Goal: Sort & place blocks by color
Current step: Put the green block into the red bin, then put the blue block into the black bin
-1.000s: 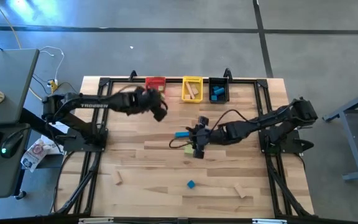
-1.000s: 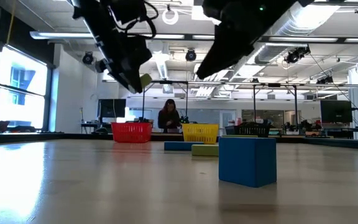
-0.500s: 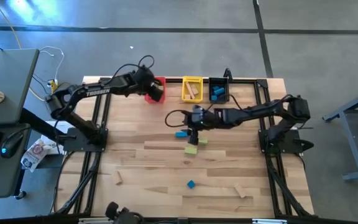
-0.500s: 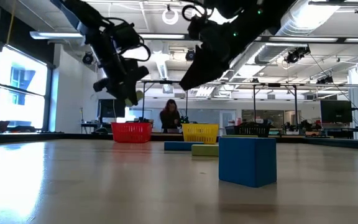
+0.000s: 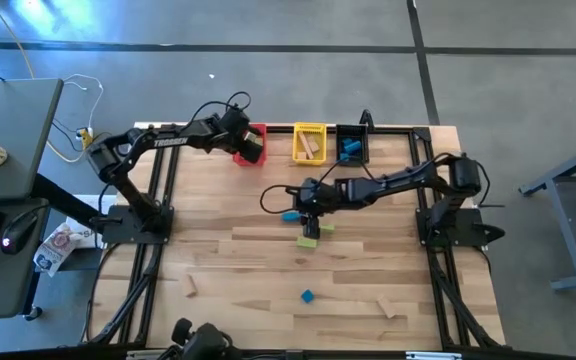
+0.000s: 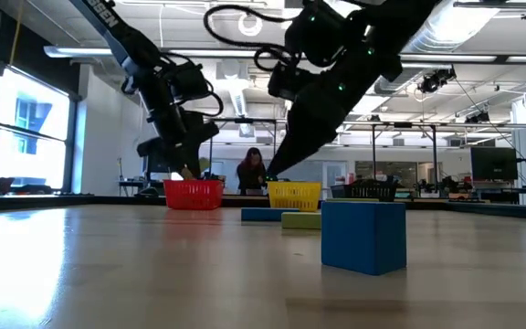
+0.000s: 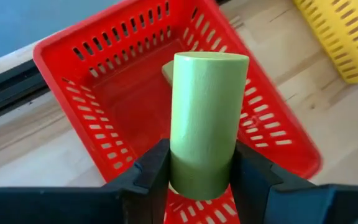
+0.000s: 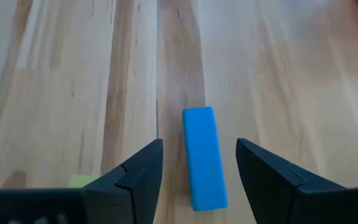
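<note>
My left gripper (image 7: 201, 154) is shut on a light green cylinder block (image 7: 207, 99) above the red bin (image 7: 98, 93), seen at the far edge in the high view (image 5: 248, 148). Another green piece (image 7: 166, 73) lies in that bin. My right gripper (image 8: 199, 144) is open above a blue bar (image 8: 201, 158) that lies flat on the table (image 5: 291, 215); its fingers stand to either side of the bar without touching it. Two light green blocks (image 5: 308, 240) lie beside the bar. My left gripper pinches the green cylinder between its two fingers at the cylinder's end nearest the wrist (image 7: 197, 177). The fingers come from above, slanting down toward the bin. The cylinder is lifted clear and points out past the fingertips over the bin's inside.
A yellow bin (image 5: 309, 142) holds tan blocks and a black bin (image 5: 353, 148) holds blue blocks, both at the far edge. A blue cube (image 5: 308, 296) and tan blocks (image 5: 190, 287) (image 5: 389, 306) lie near the near edge. A person shows in the room beyond (image 6: 252, 171).
My left gripper carried the green cylinder toward the table's far edge and down, ending over the red bin. My right gripper moved from the green blocks toward the far edge and slightly left, and came down over the blue bar.
</note>
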You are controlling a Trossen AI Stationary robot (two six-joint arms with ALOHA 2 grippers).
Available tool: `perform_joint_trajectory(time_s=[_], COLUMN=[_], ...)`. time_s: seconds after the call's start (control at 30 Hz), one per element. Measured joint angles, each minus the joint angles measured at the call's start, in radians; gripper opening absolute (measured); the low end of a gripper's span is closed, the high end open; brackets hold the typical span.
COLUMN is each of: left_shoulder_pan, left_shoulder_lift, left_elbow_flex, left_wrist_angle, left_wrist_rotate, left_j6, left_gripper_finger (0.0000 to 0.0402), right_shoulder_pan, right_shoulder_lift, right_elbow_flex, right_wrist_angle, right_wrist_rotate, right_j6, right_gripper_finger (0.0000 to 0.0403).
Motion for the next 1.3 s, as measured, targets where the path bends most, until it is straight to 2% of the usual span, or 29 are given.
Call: perform_joint_trajectory(time_s=[0.37,0.7,0.93,1.13,1.3], left_shoulder_pan=[0.01,0.014,0.014,0.006,-0.047], left_shoulder_lift=[0.052,0.025,-0.056,-0.18,-0.308], left_elbow_flex=[0.0,0.0,0.0,0.0,0.0], left_wrist_angle=[0.022,0.021,0.014,-0.033,-0.168], left_wrist_rotate=[0.02,0.034,0.126,0.271,0.276], left_j6=[0.008,0.045,0.053,0.053,0.075], left_gripper_finger=[0.0164,0.0198,0.02,0.02,0.02], right_shoulder_pan=[0.002,0.002,0.002,0.001,0.003], right_shoulder_lift=[0.062,0.088,0.095,0.137,0.144], right_elbow_flex=[0.0,0.0,0.0,0.002,0.003], right_wrist_angle=[-0.007,-0.01,-0.003,0.001,0.006], right_wrist_rotate=[0.0,0.027,0.026,0.027,0.025], right_j6=[-0.017,-0.027,-0.033,-0.026,-0.014], right_gripper_finger=[0.019,0.019,0.019,0.019,0.0178])
